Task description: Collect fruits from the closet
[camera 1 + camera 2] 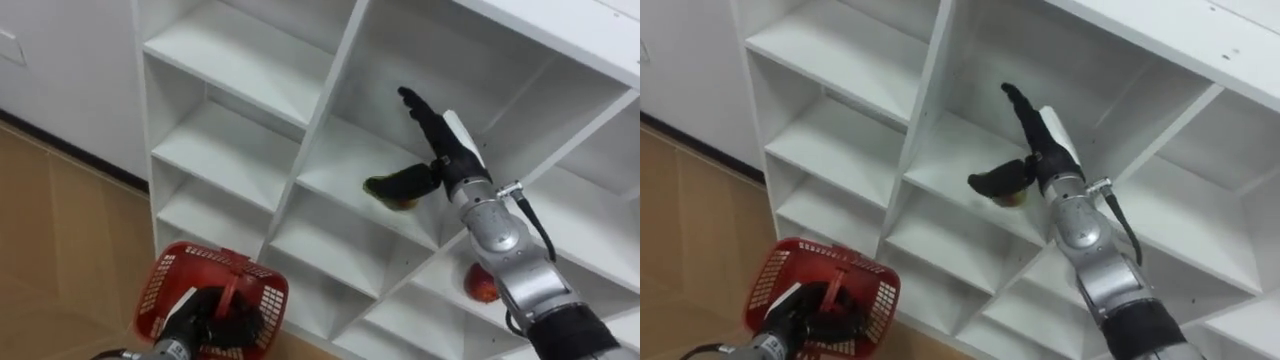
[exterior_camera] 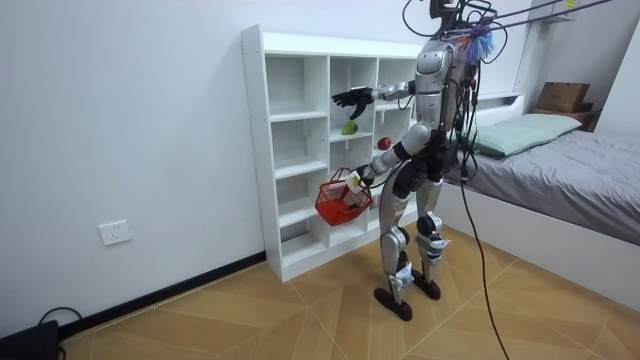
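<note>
Closet shelf (image 1: pixel 335 165): right hand (image 1: pixel 450 150) fingers wide by fruit (image 1: pixel 396 200); left hand (image 1: pixel 205 322) fingers clasp red basket (image 1: pixel 165 280)

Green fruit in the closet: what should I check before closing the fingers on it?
1. Right hand over the green fruit: ok, thumb lies across it.
2. Fingers curled round it: not ok, they are straight.
3. Left hand gripping the red basket by its handle: ok.
4. Basket directly under the fruit: not ok, it hangs off to the left.
5. Fruit's seat on the closet shelf: cannot tell, thumb hides it.
6. Red fruit lower down: ok.
</note>
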`<state>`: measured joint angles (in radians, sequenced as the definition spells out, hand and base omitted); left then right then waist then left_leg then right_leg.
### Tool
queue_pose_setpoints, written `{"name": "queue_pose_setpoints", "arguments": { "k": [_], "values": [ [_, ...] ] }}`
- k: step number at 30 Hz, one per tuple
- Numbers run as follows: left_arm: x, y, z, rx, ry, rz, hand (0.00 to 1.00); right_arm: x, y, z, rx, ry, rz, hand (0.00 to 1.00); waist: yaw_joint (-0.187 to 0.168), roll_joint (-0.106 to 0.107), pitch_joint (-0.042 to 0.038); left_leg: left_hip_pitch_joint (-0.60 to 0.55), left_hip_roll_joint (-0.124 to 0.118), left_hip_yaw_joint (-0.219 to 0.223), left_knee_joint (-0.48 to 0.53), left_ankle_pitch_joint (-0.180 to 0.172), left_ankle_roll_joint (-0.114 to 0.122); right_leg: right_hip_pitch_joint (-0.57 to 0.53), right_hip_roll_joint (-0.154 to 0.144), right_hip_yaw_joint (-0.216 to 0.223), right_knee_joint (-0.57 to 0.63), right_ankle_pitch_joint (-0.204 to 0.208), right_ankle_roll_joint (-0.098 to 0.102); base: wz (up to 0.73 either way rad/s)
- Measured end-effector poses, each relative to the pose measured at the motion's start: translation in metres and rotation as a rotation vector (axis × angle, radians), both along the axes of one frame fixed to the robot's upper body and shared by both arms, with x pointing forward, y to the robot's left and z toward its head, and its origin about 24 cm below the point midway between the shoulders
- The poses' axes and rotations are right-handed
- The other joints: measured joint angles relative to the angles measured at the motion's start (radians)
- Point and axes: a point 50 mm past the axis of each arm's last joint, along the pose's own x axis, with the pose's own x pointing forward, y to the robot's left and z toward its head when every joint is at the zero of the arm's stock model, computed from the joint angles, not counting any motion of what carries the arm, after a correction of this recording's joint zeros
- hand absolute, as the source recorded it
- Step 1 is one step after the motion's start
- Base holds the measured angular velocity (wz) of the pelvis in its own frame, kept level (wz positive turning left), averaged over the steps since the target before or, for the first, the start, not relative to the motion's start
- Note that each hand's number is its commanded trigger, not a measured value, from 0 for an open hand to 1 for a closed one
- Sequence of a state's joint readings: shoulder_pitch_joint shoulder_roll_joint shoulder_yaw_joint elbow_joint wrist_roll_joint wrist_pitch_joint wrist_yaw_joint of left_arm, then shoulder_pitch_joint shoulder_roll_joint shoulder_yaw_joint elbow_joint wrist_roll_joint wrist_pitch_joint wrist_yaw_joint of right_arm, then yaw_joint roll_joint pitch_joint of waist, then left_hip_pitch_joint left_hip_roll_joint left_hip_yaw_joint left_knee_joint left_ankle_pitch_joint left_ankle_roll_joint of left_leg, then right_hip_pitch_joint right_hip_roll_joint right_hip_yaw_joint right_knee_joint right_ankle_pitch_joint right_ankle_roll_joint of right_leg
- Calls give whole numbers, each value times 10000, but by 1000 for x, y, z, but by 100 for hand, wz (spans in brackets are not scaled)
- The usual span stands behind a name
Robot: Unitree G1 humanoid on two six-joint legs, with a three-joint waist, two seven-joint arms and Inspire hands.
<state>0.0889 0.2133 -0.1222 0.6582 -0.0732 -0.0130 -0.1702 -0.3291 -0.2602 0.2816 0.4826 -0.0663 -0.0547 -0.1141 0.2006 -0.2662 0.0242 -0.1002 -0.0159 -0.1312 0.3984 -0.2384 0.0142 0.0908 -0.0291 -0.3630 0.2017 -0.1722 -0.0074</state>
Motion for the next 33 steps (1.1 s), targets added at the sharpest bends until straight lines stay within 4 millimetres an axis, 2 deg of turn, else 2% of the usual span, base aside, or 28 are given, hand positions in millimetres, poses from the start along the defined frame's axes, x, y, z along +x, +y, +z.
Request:
{"name": "queue_pose_setpoints", "arguments": {
  "k": [7,13,21,33],
  "values": [
    [-2,1,-2,41,354,-354,100,4,-19,-11,-351,699,-640,0,88,-149,-49,-297,-43,-192,16,24,-18,-240,-17,-248,7,0,0,8],
    [-2,4,-2,227,571,-527,100,7,-33,-10,-636,893,-965,0,218,-71,73,-314,-43,-209,-22,26,-18,-244,-10,-236,5,-1,2,3],
    [-1,6,-1,660,674,-1019,100,5,-38,-18,-714,1319,-1204,0,261,-108,87,-659,-54,-209,8,45,-18,-589,-23,-216,9,-2,3,0],
    [3,4,1,833,466,-1081,100,1,-44,-28,-532,1817,-1514,0,304,-73,118,-650,-62,-205,48,43,-12,-553,-35,-240,10,-2,3,0]
  ]
}}
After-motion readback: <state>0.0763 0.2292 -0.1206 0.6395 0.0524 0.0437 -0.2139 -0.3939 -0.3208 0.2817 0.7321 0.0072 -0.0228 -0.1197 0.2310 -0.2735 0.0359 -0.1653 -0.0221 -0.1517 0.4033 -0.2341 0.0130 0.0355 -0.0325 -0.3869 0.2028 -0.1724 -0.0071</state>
